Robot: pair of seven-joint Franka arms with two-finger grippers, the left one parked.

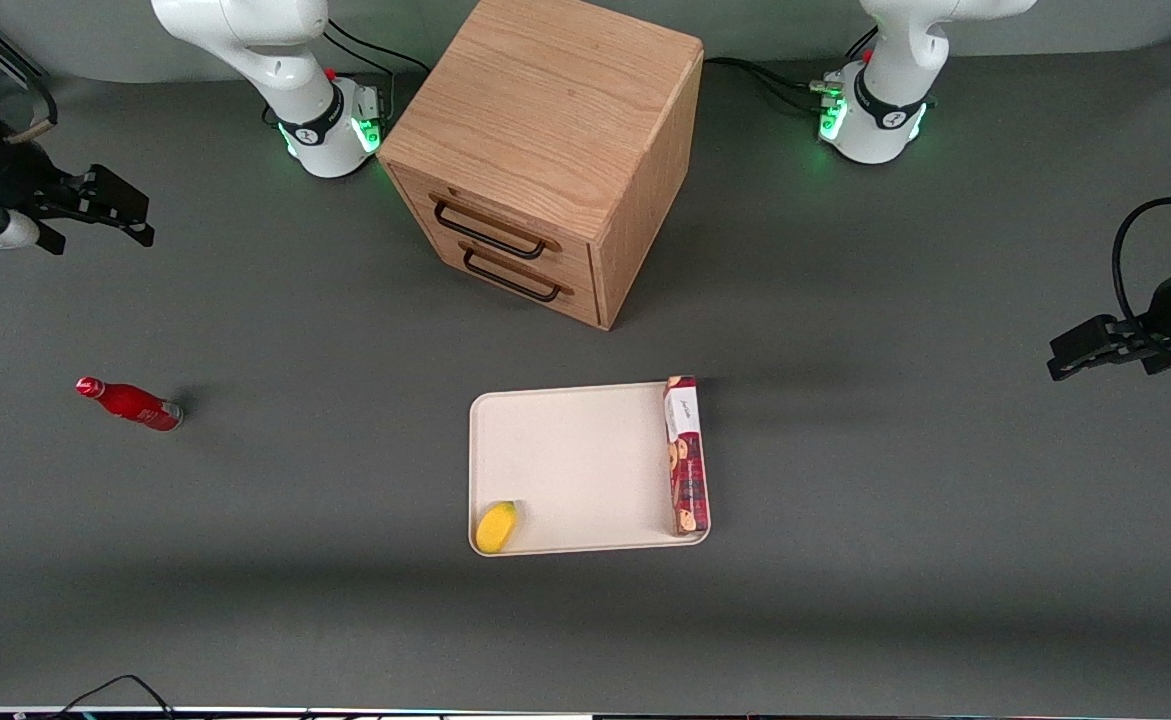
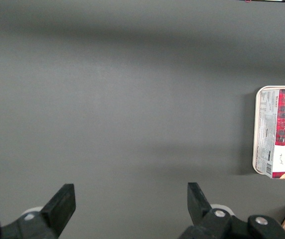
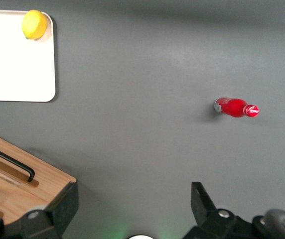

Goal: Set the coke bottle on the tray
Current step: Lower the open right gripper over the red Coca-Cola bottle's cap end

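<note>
The coke bottle (image 1: 130, 403), small, bright red with a red cap and silvery base, is on the bare grey table toward the working arm's end, well apart from the tray. It also shows in the right wrist view (image 3: 236, 107). The cream-white tray (image 1: 575, 460) lies in the middle of the table, nearer the front camera than the cabinet; one end of it shows in the right wrist view (image 3: 13, 69). My right gripper (image 1: 135, 218) is open and empty, raised above the table, farther from the front camera than the bottle. Its fingers stand wide apart in the right wrist view (image 3: 132, 199).
A wooden drawer cabinet (image 1: 545, 150) with two black handles stands farther from the front camera than the tray and shows in the right wrist view (image 3: 13, 174). On the tray lie a long red biscuit box (image 1: 686, 455) along one edge and a yellow fruit (image 1: 496, 526) in a corner.
</note>
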